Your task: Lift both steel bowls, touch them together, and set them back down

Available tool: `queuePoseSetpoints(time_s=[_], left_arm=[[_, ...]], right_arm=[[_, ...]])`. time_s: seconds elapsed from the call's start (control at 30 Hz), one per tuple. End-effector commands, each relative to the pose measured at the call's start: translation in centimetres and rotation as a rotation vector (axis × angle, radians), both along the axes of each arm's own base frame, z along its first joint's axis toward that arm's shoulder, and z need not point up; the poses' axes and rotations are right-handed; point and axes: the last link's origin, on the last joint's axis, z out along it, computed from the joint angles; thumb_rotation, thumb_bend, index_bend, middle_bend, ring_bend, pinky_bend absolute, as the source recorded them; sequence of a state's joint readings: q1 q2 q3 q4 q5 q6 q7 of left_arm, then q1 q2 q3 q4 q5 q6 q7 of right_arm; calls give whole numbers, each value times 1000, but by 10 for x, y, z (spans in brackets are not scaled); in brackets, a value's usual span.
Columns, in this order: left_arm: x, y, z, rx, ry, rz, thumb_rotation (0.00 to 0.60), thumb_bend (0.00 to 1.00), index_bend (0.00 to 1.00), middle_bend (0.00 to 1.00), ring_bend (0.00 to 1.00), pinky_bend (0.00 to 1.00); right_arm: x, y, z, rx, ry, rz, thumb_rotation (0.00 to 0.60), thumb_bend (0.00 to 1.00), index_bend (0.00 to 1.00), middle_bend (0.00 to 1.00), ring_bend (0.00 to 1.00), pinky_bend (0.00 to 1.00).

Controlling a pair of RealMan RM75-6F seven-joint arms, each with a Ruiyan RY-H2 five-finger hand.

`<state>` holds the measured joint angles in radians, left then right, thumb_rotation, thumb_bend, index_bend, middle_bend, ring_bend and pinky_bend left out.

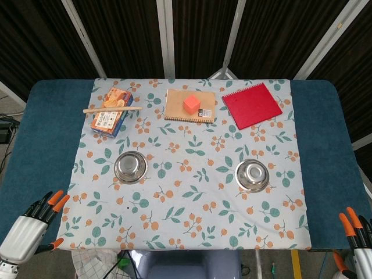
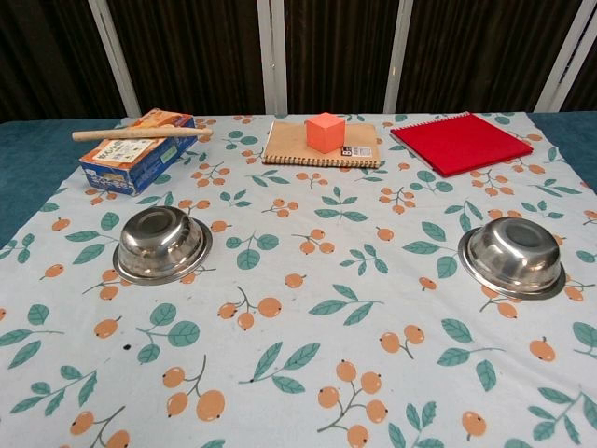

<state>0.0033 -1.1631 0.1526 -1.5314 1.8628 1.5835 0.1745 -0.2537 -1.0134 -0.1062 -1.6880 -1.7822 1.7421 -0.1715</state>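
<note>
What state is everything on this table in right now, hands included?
Left bowl: upside down on cloth, untouched.
Right bowl: upside down, untouched.
Brown notebook: closed, orange cube on top.
Red notebook: closed.
Box: flat, stick across it.
Left hand: empty, fingers apart.
Right hand: empty.

You have two bowls upside down on the cloth (image 1: 192, 226) that covers the middle of the tabletop (image 1: 40, 145): the left bowl (image 1: 130, 167) toward the left edge, the right bowl (image 1: 252, 174) toward the right edge, well apart. Along the far edge, left to right, sit a box (image 1: 110, 116) with a stick (image 1: 112, 108) lying across its top, a notebook (image 1: 189, 106) with a cube (image 1: 192, 104) on it, and a second notebook (image 1: 251, 104). Your left hand (image 1: 32, 224) is at the near left corner, your right hand (image 1: 359, 235) at the near right corner.
</note>
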Motion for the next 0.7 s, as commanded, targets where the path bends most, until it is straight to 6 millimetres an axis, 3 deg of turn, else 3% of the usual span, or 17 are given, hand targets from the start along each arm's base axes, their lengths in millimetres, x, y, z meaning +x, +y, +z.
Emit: queuePoseSetpoints(time_s=[0.03, 0.43, 0.6, 0.7], left_arm=[[0, -1, 0, 0, -2, 2, 520, 34, 0, 0, 0, 207], [8, 4, 0, 32, -35, -56, 516, 45, 0, 0, 0, 186], [8, 2, 5, 73, -65, -91, 514, 45, 0, 0, 0, 186], [3, 10, 3, 73, -54, -67, 514, 45, 0, 0, 0, 186]], right_arm=[[0, 1, -1, 4, 3, 1, 600, 343, 0, 0, 0, 0], [1, -6, -8, 32, -10, 38, 600, 342, 0, 0, 0, 0], [1, -27, -24, 97, -17, 51, 600, 343, 0, 0, 0, 0], [7, -50, -39, 155, -19, 71, 600, 342, 0, 0, 0, 0]])
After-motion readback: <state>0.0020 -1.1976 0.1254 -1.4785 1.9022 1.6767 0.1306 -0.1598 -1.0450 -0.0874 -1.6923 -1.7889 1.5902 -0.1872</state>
